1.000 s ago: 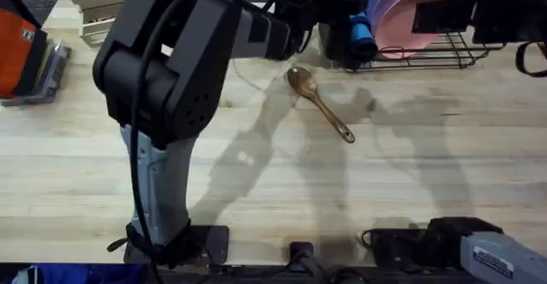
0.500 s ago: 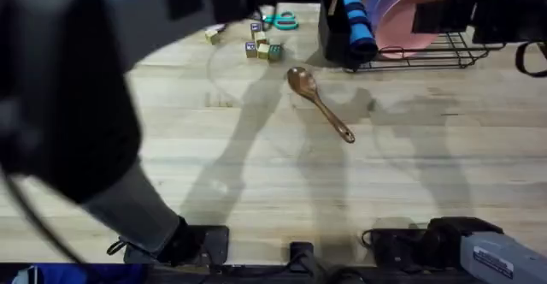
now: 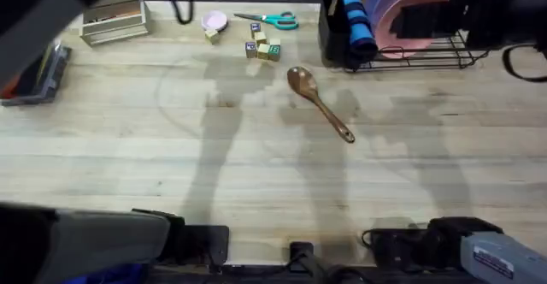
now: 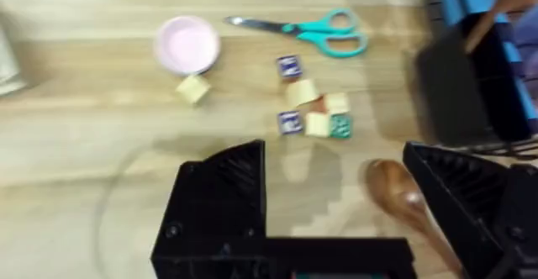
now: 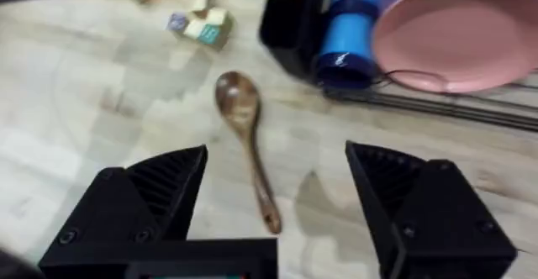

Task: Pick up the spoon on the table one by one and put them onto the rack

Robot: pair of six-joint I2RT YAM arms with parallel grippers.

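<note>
One brown wooden spoon (image 3: 318, 104) lies on the pale wood table (image 3: 256, 164), its bowl toward the rack and its handle pointing to the near right. The same spoon (image 4: 402, 197) (image 5: 245, 140) is in both wrist views. The black wire rack (image 3: 427, 57) stands at the back right, with its black caddy (image 3: 335, 36) at its left end. A brown handle (image 4: 483, 28) sticks up out of the caddy. My left gripper (image 4: 336, 203) hangs open high above the table, left of the spoon's bowl. My right gripper (image 5: 277, 203) is open too, high up near the rack.
Teal scissors (image 3: 272, 19), small blocks (image 3: 261, 49) and a pink lid (image 3: 214, 20) lie behind the spoon. A beige organizer (image 3: 113, 21) sits at the back left, a grey tray (image 3: 34, 79) at the left edge. Pink plates (image 3: 402, 10) and a blue roll (image 3: 357, 23) fill the rack.
The left arm has pulled back from the rack's caddy toward the left, uncovering the blocks, scissors and organizer. The spoon on the table has not moved.
</note>
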